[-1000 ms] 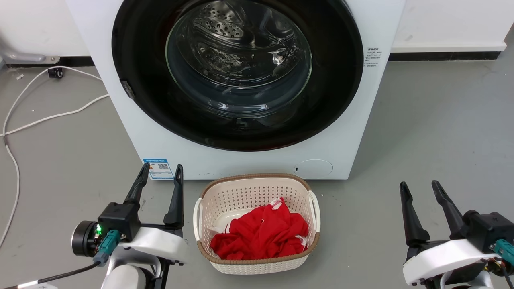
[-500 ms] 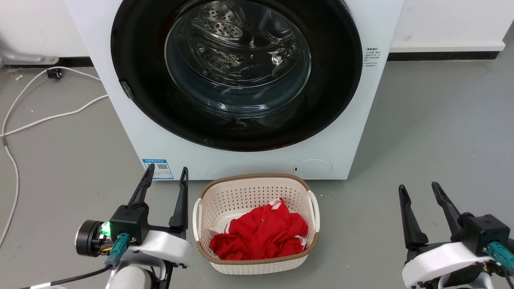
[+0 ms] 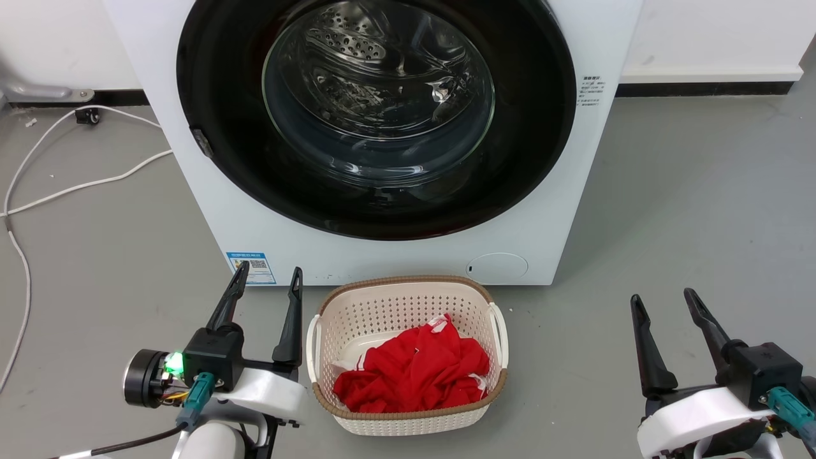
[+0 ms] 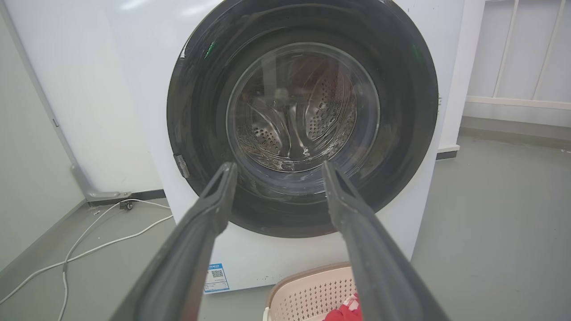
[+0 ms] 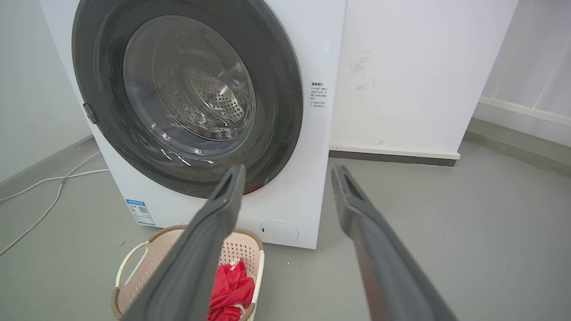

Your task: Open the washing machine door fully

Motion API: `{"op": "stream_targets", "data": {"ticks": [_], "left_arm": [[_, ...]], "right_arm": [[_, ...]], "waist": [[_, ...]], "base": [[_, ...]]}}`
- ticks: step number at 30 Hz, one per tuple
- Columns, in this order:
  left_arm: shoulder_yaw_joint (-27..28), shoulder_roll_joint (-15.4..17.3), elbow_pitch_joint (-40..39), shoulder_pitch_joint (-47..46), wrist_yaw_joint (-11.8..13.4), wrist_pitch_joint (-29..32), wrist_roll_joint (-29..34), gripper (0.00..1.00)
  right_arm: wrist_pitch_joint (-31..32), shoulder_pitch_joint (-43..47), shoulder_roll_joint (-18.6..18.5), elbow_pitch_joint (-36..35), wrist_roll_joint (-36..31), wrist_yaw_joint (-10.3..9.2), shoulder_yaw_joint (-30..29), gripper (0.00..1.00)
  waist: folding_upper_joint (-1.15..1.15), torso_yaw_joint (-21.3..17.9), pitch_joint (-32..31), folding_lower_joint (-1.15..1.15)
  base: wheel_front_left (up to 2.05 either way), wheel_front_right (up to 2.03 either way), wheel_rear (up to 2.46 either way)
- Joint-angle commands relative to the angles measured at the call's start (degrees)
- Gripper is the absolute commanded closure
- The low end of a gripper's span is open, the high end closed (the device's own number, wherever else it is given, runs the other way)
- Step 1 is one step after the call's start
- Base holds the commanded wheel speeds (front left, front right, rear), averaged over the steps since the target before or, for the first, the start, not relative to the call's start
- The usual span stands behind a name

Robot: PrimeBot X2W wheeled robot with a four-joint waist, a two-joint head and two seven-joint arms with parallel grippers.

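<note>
The white washing machine [image 3: 395, 258] [image 4: 147, 111] [image 5: 316, 147] stands ahead on the grey floor. Its round glossy black washing machine door [image 3: 217, 95] [image 4: 198, 107] [image 5: 281, 111] lies flat against the front, with a small latch tab [image 3: 203, 142] at its left rim. Through the clear glass bowl [image 3: 379, 95] I see the perforated steel drum. My left gripper [image 3: 268, 274] [image 4: 276, 167] is open at the lower left, fingertips just short of the machine's base near a blue label [image 3: 252, 268]. At the lower right, well clear of the machine, my right gripper [image 3: 661, 298] [image 5: 287, 171] is open and holds nothing.
A cream laundry basket [image 3: 408, 417] with red cloth [image 3: 414, 370] sits on the floor directly before the machine, between my arms. White cables [image 3: 76, 185] trail over the floor at left. Bare grey floor extends to the right, up to a white wall [image 3: 714, 38].
My left gripper has shifted a little to the right and lower in the head view, closer to the basket. The right gripper has barely moved. The door is unchanged.
</note>
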Motion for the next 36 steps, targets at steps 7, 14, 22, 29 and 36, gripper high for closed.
{"op": "stream_targets", "data": {"ticks": [7,14,22,29,36], "left_arm": [[0.23,-0.37,0.48,-0.74,-0.39,-0.28,-0.3,0.0],[0.39,-0.6,0.61,-0.85,-0.4,-0.28,-0.13,0.0],[0.79,-1.0,0.75,-0.73,-0.49,-0.28,-0.43,0.0],[1.06,-1.31,0.65,-1.04,-0.67,-0.28,-0.52,0.0],[1.54,-1.58,0.24,-1.38,-0.27,-0.23,-0.4,0.0]], "right_arm": [[-0.21,0.21,0.23,0.3,0.6,-0.04,-0.05,0.31],[-0.45,-0.1,0.23,0.59,1.94,-0.04,-0.17,1.0],[-4.02,-1.21,0.21,0.31,10.57,-0.03,-0.98,1.0],[-9.96,-3.69,0.19,-1.27,37.04,-0.03,-1.91,1.0],[-11.11,-7.9,0.18,-3.19,60.24,-0.03,-3.46,1.0]], "waist": [[0.0,0.04,0.24,0.0],[0.0,0.07,0.43,0.0],[0.0,0.11,0.53,0.0],[0.0,0.05,1.04,0.0],[0.0,-0.24,1.86,0.0]], "base": [[0.0,0.0,0.0],[0.0,0.0,0.0],[0.0,0.0,0.0],[0.0,0.0,0.0],[0.0,0.0,0.0]]}}
